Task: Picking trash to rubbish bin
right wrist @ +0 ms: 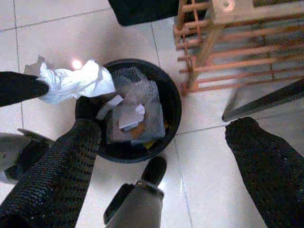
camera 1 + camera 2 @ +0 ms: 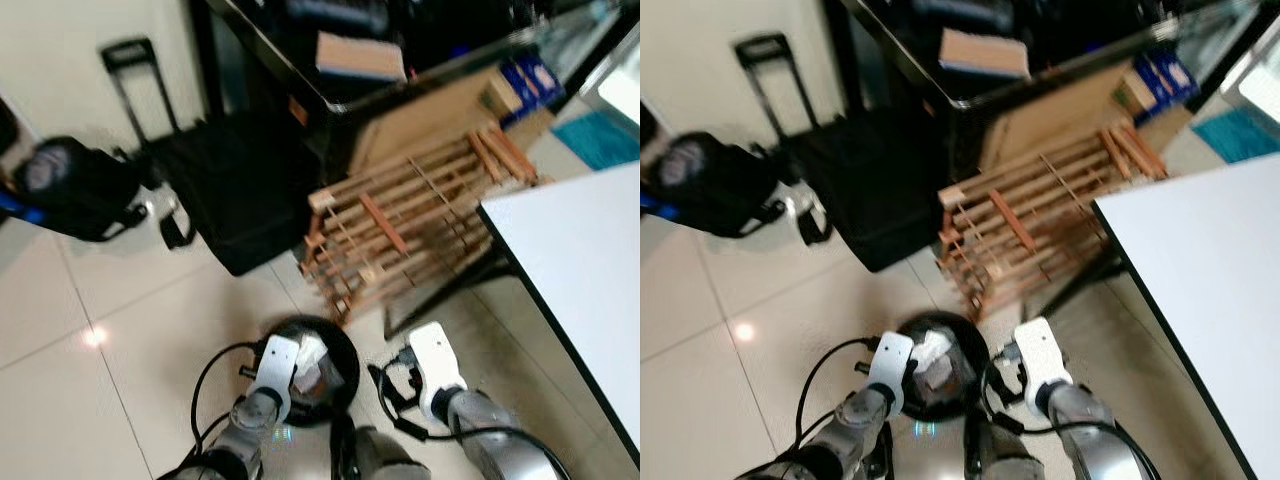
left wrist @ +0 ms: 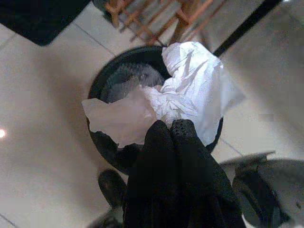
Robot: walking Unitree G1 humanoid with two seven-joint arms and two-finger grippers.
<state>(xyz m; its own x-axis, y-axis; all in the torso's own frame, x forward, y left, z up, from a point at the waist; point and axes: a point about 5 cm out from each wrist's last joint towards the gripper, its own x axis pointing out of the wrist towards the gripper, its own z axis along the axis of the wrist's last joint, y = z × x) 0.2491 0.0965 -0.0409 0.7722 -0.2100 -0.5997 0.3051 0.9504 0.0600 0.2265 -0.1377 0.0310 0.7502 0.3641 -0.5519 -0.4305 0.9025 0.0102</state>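
Observation:
A round black rubbish bin stands on the tiled floor right in front of me, with paper and plastic scraps inside. My left gripper is shut on a crumpled white tissue and holds it over the bin's rim. The same tissue hangs at the bin's edge in the right wrist view. My right gripper hovers open to the right of the bin, nothing between its fingers.
A wooden slatted rack leans just behind the bin. A white table stands at the right. A black case and a dark bag lie on the floor to the left.

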